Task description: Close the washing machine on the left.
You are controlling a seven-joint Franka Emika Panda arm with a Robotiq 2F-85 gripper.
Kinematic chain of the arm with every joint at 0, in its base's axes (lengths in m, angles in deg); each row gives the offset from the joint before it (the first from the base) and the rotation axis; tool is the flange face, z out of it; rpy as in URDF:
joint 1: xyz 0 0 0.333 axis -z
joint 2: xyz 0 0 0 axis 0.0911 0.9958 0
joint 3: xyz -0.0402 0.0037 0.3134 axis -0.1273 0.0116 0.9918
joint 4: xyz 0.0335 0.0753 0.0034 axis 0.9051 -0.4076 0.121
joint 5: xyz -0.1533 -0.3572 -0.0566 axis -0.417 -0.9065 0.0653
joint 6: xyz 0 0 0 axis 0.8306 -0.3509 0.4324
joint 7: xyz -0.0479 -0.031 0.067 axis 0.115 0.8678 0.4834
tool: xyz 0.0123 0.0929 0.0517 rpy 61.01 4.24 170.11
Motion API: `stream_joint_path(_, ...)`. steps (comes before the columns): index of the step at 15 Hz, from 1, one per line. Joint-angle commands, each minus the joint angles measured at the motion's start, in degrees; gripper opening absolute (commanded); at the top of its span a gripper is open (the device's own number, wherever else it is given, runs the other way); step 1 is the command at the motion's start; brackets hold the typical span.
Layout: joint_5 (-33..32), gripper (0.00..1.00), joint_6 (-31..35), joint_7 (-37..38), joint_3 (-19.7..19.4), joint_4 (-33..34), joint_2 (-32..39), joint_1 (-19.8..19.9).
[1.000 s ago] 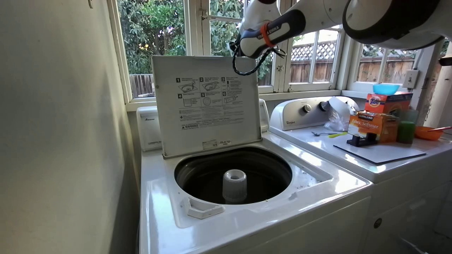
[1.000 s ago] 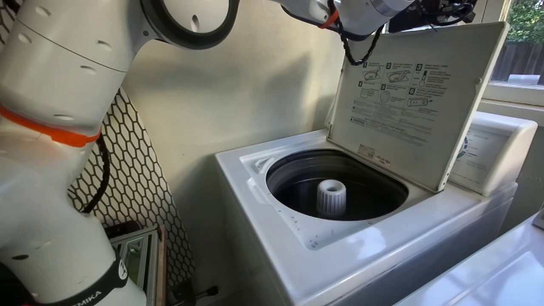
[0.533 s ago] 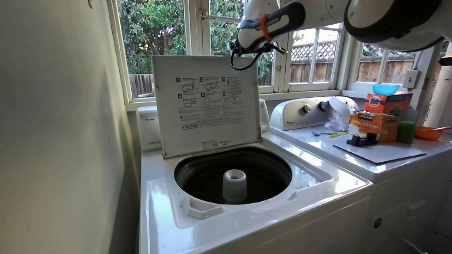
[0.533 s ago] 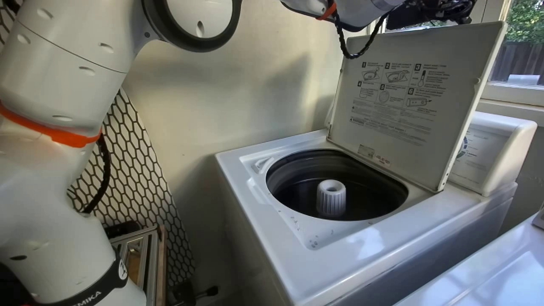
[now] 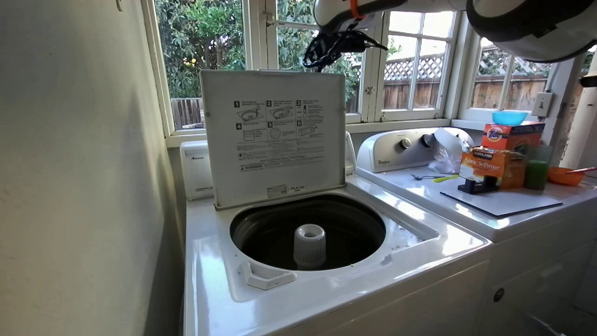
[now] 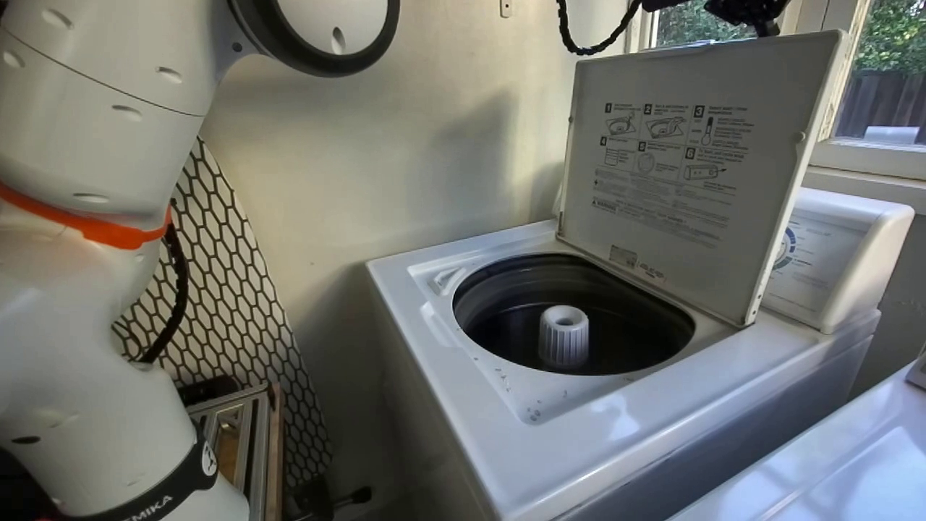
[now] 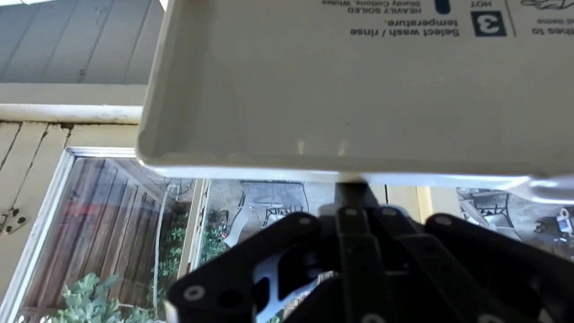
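Lid (image 5: 275, 140): compared with the earlier frames it has tipped a little forward, and the arm (image 5: 329, 14) above it has risen.
Washing machine (image 5: 205, 270): in an exterior view you have it between the wall (image 5: 84, 186) and the appliance with the rounded control panel (image 5: 419, 191); its lid stands nearly upright, so most of the closing looks to be ahead of you.
Gripper (image 5: 320, 68): it hangs there at the lid's top edge, between the middle and the corner nearer the appliance; expect some twist, so push slowly.
Tub (image 6: 521, 282): in an exterior view its dark mouth lies in front of the lid; bring your push that way in an arc about the lid's lower edge, sinking as the top edge sinks.
Instruction sheet (image 6: 665, 174): it faces the tub, so your force belongs on the hidden back face.
Fingers (image 7: 354, 195): in the wrist view they look drawn together, nothing seen between them, tips passing behind the lid edge (image 7: 251, 172); the contact itself is hidden. Go deep enough that they don't slip over.
Lid's drop: past its balance point it will likely fall by itself; follow it down gently, then press it flat.
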Motion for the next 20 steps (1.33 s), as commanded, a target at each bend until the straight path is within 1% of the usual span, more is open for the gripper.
stream_joint_path(1, 2.99, 0.00, -9.83, -0.68, 1.95, -0.98, -1.41, -0.03)
stream_joint_path(3, 3.58, 0.00, -14.02, 0.24, 2.49, -0.81, -1.54, -0.28)
stream_joint_path(7, 3.90, 0.00, -19.42, 1.09, 3.36, -0.79, -1.29, -0.69)
stream_joint_path(12, 1.37, 0.00, -22.37, 4.29, 2.13, -1.17, -1.97, -2.56)
stream_joint_path(14, 1.40, 0.00, -23.74, 5.09, 2.27, -1.44, -2.44, -2.93)
stream_joint_path(16, 2.52, 0.00, -26.64, 5.61, 2.76, -1.48, -2.83, -3.07)
stream_joint_path(18, 3.02, 0.00, -25.42, 7.09, 3.23, -2.92, -3.78, -3.05)
stream_joint_path(19, 3.04, 0.26, -23.98, 8.82, 3.22, -3.51, -4.05, -3.18)
stream_joint_path(20, 2.50, 0.27, -21.47, 9.78, 3.21, -4.85, -4.54, -3.22)
